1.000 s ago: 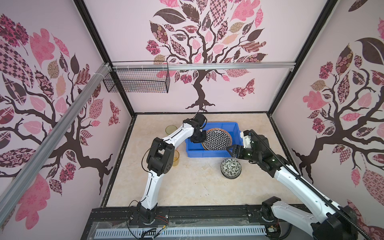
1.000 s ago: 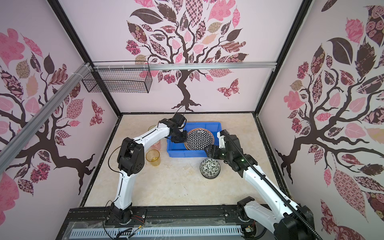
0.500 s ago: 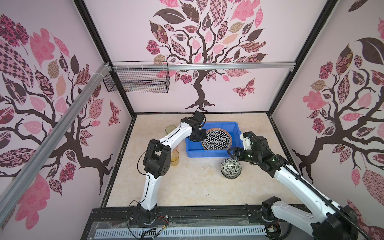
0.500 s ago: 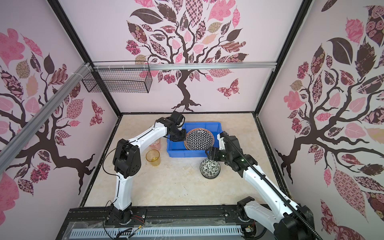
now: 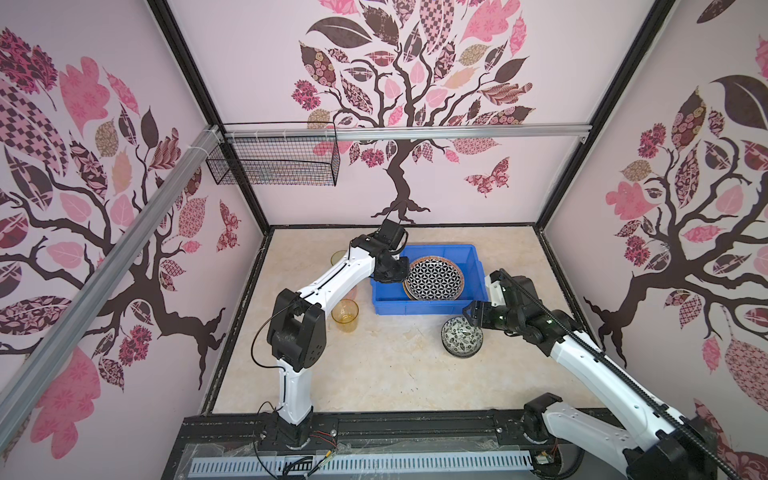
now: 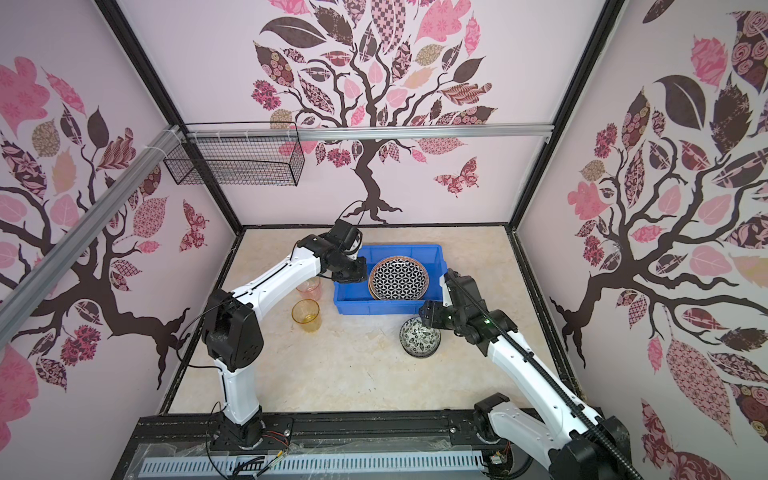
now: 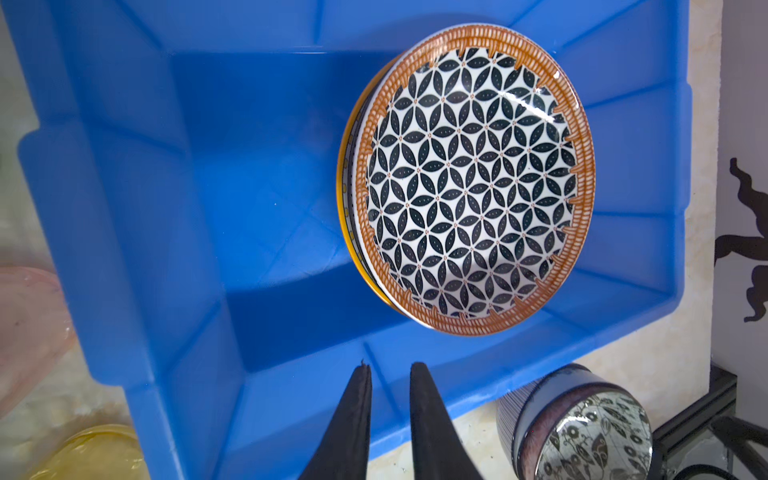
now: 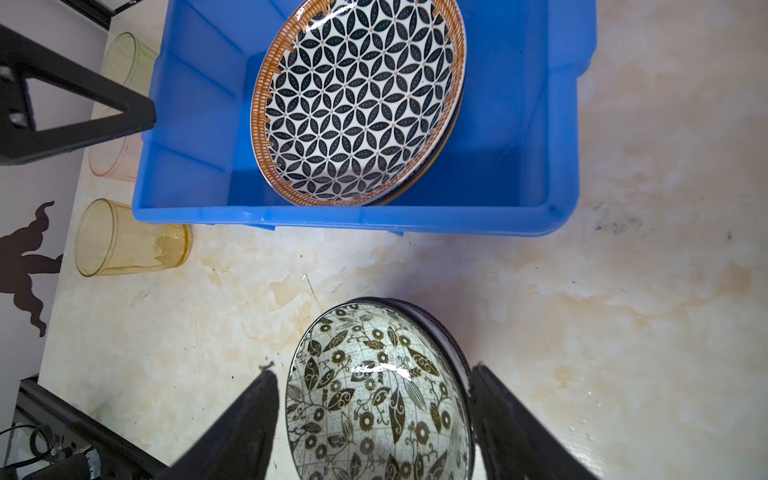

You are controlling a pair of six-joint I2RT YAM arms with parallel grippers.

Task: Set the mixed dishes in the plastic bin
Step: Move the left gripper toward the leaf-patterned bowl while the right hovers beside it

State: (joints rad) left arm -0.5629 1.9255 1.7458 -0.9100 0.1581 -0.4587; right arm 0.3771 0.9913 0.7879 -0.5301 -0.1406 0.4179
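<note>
The glossy petal-lattice plate (image 5: 434, 279), rimmed in brown weave, lies tilted inside the moulded blue plastic bin (image 5: 419, 308). The left wrist view reveals a yellow-edged plate (image 7: 341, 183) beneath it. The left end effector (image 7: 390, 368) is narrow and empty by the bin's left wall. The right end effector (image 8: 372, 370) stands wide astride the floral bowl (image 8: 374, 415) on the marbled surface (image 8: 582, 311). A translucent amber tumbler (image 8: 124, 245) stands beside the bin.

Black wire basket (image 5: 274, 162) hung on aluminium rail (image 5: 457, 132), tree decal (image 5: 401, 183) on pink walls, beige marbled tabletop (image 5: 374, 370)
</note>
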